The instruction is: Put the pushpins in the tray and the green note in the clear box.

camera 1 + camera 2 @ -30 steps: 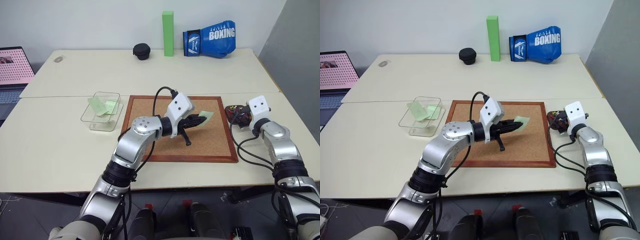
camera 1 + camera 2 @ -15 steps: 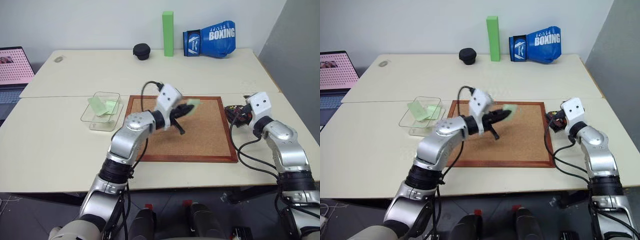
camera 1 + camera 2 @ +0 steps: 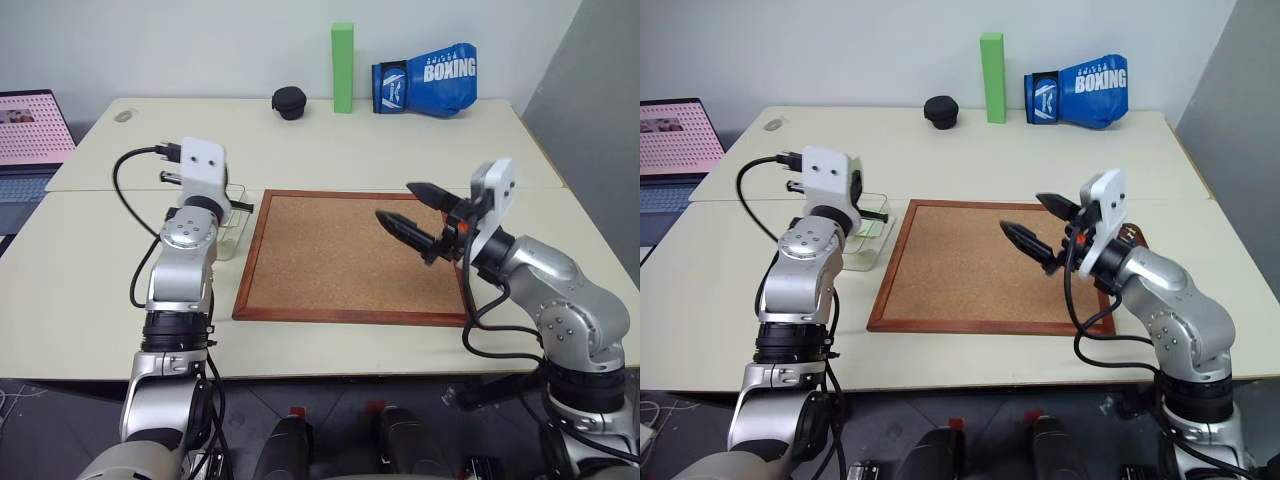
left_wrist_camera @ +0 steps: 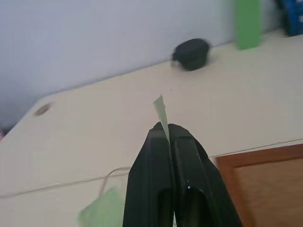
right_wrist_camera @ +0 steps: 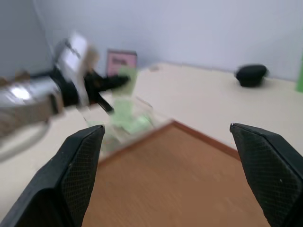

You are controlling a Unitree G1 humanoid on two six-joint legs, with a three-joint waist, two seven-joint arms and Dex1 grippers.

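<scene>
In the left wrist view my left gripper (image 4: 169, 130) is shut on the green note (image 4: 161, 109), which sticks up edge-on from the tips. The right wrist view shows that gripper (image 5: 111, 82) holding the note (image 5: 127, 75) above the clear box (image 5: 142, 106). The box (image 3: 234, 228) sits just left of the cork board and has other pale green notes in it (image 5: 129, 124). My right gripper (image 3: 395, 201) hangs open and empty over the right part of the board. A dark bit of the tray (image 3: 1134, 238) peeks out behind my right arm. The pushpins are hidden.
The wood-framed cork board (image 3: 330, 260) lies mid-table. At the back stand a tall green block (image 3: 342, 55), a blue boxing glove (image 3: 425, 75) and a black round case (image 3: 289, 100). A laptop (image 3: 30, 130) sits at the far left.
My left gripper swung left with the green note, from over the cork board to above the clear box. My right gripper rose from beside the tray and moved left over the board, still open.
</scene>
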